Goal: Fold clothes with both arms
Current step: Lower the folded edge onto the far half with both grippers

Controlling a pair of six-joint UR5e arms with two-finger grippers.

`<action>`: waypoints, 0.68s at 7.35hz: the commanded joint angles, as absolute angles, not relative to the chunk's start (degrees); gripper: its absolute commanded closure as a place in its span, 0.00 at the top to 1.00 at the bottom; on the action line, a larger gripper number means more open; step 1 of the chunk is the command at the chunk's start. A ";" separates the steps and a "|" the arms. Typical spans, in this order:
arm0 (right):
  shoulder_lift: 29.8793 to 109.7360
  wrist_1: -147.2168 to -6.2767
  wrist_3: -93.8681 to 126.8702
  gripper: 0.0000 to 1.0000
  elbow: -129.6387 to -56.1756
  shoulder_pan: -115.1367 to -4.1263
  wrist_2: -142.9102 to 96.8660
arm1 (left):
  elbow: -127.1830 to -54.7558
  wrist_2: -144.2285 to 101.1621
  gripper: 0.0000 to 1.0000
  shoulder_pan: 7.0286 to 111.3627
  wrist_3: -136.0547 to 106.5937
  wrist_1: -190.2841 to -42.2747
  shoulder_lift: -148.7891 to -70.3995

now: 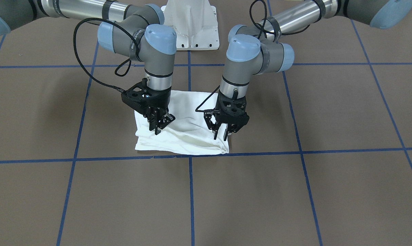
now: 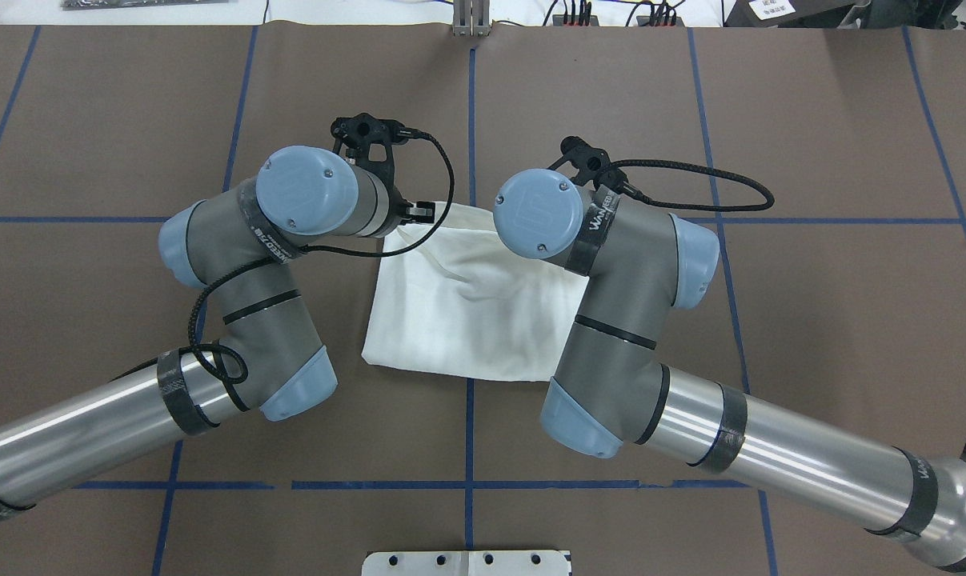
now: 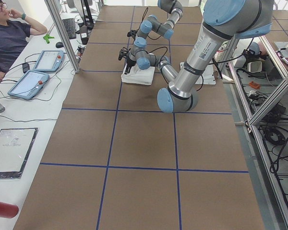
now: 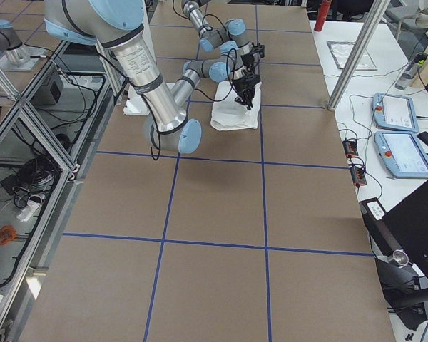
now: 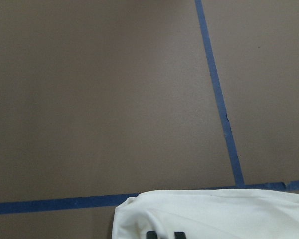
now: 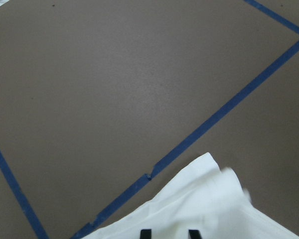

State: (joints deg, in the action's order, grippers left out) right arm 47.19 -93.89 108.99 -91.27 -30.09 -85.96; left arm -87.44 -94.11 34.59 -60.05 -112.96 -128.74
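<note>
white cloth folded into a compact, rumpled rectangle: the t-shirt lies flat on the brown table, out from the white pedestal base and between the two arms. it straddles the centre blue tape line, and the edge farthest from the base sits just beside the crossing tape line. the left gripper points down over the shirt's outer corner on the robot's left, its fingers spread apart with nothing held. the left wrist view shows two fingertips parted over bare cloth. the right gripper points down over the opposite side of the shirt, a little nearer the base. its fingertips are also parted, with cloth showing between them. whether either set of tips touches the fabric cannot be told.
</note>
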 commanded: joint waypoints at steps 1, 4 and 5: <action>44.75 -93.95 108.28 1.00 -90.97 -29.98 -88.07 | -91.57 -99.89 1.00 39.35 -48.57 -113.64 -124.39; 42.47 -93.52 107.93 1.00 -83.80 -26.37 -85.79 | -92.37 -100.90 1.00 40.17 -47.99 -113.73 -123.58; 40.80 -92.56 106.02 1.00 -80.54 -27.24 -84.48 | -92.46 -100.90 1.00 40.08 -48.16 -113.73 -123.23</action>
State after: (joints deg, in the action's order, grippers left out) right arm 42.72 -93.41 107.59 -84.83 -26.87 -85.95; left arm -92.25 -100.79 40.04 -48.13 -113.72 -123.59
